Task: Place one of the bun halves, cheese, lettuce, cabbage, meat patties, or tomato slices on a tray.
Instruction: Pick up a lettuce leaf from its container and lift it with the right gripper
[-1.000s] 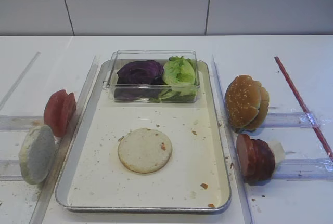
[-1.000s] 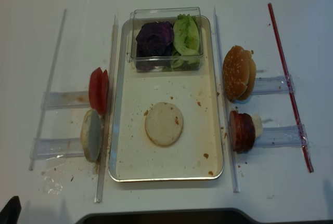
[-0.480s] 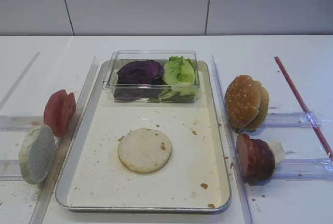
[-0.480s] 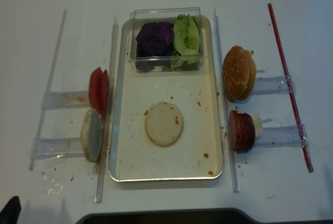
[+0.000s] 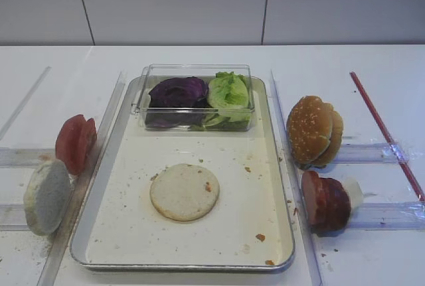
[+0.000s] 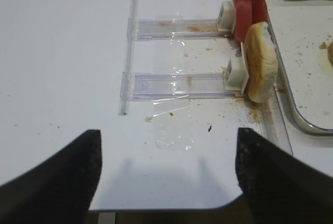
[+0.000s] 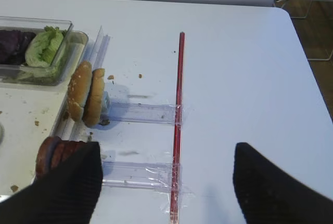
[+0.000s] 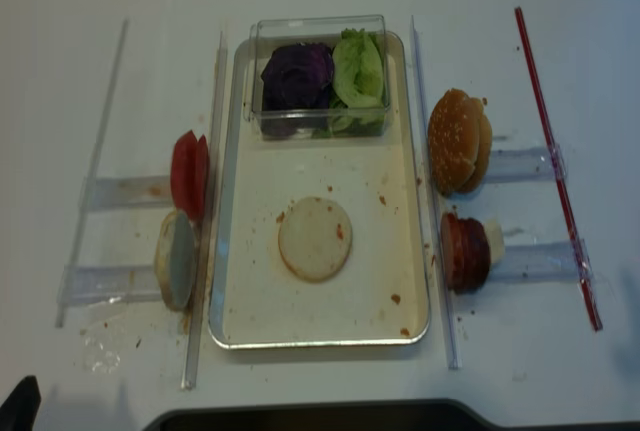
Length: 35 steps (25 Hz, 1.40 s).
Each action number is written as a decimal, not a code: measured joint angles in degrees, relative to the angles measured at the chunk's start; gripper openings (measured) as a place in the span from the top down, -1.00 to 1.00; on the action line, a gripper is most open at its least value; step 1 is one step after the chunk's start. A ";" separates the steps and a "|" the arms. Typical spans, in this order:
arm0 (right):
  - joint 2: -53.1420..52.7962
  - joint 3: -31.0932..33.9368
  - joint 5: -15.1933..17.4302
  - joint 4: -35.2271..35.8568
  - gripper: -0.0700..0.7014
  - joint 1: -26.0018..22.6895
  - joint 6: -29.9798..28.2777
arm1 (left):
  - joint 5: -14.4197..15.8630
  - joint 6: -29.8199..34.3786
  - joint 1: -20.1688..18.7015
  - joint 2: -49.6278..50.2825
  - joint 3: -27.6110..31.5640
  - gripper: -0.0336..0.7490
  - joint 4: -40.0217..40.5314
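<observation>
- On the white table sits the large rectangular silver metal tray (image 5: 109, 223), its pale floor speckled with crumbs; one pale flat-faced round bun half (image 5: 184, 192) already lies flat near its middle.
- At the tray's far end stands a small clear plastic box (image 5: 194, 98) holding dark purple glossy cabbage leaves (image 5: 178, 92) on the left and crinkly pale green lettuce (image 5: 228, 92) on the right.
- Left of the tray, upright on clear plastic rails: pink-red round tomato slices (image 5: 75, 143) and, nearer the camera, another pale bun half (image 5: 46, 196).
- Right of the tray, upright: golden-brown sesame-topped bun halves (image 5: 313, 131), then thick dark reddish-brown meat patties (image 5: 325, 201) with a small cream-white support block (image 5: 353, 192) touching behind them.
- The right gripper (image 7: 164, 180) hovers with its dark fingers spread wide and empty, the patties just beside its left finger. The left gripper (image 6: 166, 169) also hangs wide apart and empty, short of the left rails.
- Judgement: a filling likely comes next. Straddle one upright patty across its flat faces, close gently, lift clear of the rail, then lay it flat on the bun.
</observation>
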 joint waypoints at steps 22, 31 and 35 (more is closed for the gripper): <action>37.11 -32.84 13.85 9.57 -0.53 3.56 0.35 | 0.00 0.00 0.00 0.00 0.00 -0.34 0.00; 49.00 -42.33 13.85 5.02 -0.52 14.90 3.76 | 0.00 0.00 0.00 0.00 0.00 -0.34 0.00; 54.30 -45.09 13.85 5.02 -0.52 17.97 4.11 | 0.00 0.00 0.00 0.00 0.00 -0.34 0.00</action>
